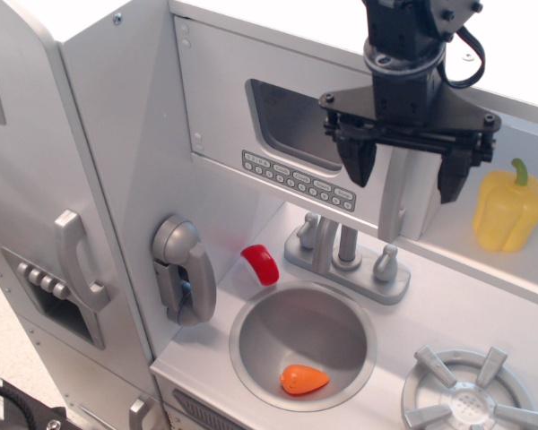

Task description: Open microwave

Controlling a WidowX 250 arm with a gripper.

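The microwave (pixel 251 107) is the wide grey compartment high in the toy kitchen, with a dark rounded window (pixel 291 121) and a strip of small buttons (pixel 296 180) along its lower edge. Its tall silver bar handle (pixel 394 193) stands at the door's right end. My black gripper (pixel 405 172) hangs from above, open, with one finger on each side of the handle's upper part. The fingers do not press on the handle. The door looks closed.
A yellow toy pepper (pixel 508 206) sits on the shelf right of the gripper. Below are the faucet (pixel 345 251), a sink (pixel 303 340) holding an orange toy (pixel 303 380), a red piece (pixel 261 263), a silver phone (pixel 183 269), a burner (pixel 471 394) and the fridge door (pixel 36 224).
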